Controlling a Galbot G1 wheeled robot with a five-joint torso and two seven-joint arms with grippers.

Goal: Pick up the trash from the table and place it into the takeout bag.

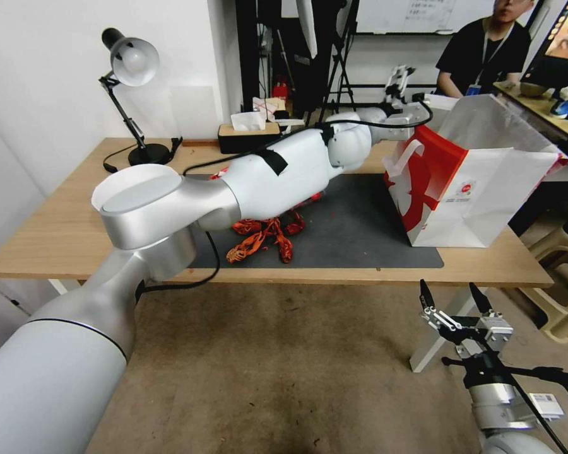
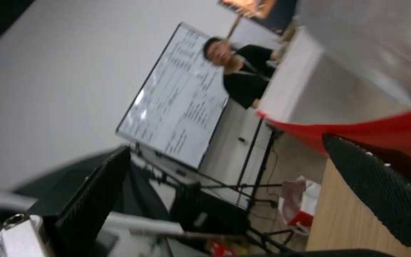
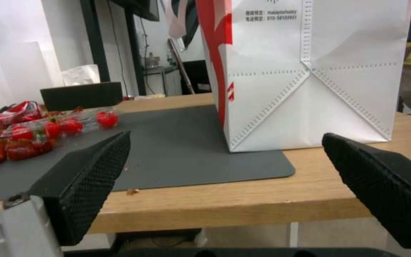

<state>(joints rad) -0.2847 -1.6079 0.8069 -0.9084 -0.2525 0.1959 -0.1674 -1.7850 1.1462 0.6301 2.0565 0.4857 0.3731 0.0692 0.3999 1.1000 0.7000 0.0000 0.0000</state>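
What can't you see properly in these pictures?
- Inside the takeout bag: head view, its paper walls hide it.
- Red trash on the mat: head view, the left arm covers most.
- Left gripper: head view, too small; left wrist view, blurred.

An office or lab: whiteboard, desk lamp, camera tripods.

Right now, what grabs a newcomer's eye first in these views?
The left arm stretches across the table, its left gripper open by the mouth of the bag at the mat's right end. Red crayfish scraps lie on the mat under that arm. The right gripper hangs open, low in front of the table edge.
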